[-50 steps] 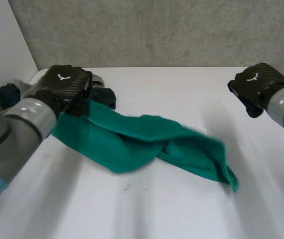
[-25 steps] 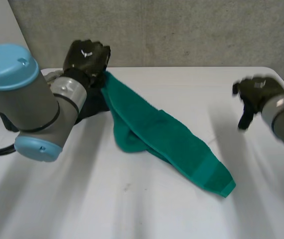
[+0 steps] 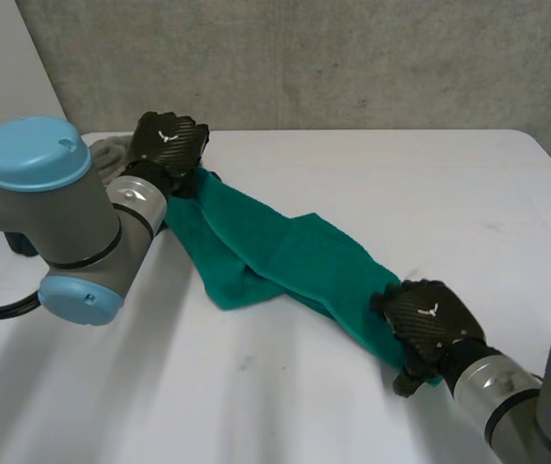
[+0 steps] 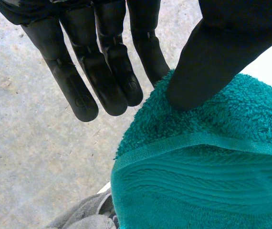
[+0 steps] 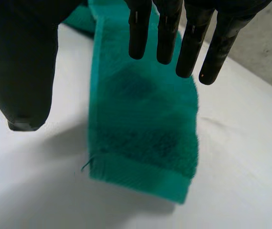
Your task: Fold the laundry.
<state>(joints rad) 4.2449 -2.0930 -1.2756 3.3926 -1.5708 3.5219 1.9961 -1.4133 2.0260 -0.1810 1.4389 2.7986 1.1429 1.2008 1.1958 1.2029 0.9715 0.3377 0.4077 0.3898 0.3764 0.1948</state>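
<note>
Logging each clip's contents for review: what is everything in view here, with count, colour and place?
towel: one, teal, stretched across the table from one hand to the other.
cloth: one, grey, crumpled beside the left hand at the table's far edge.
table: one, white, under everything.
left hand: one, black, thumb pinching the towel's far end.
right hand: one, black, open, over the towel's near end.
</note>
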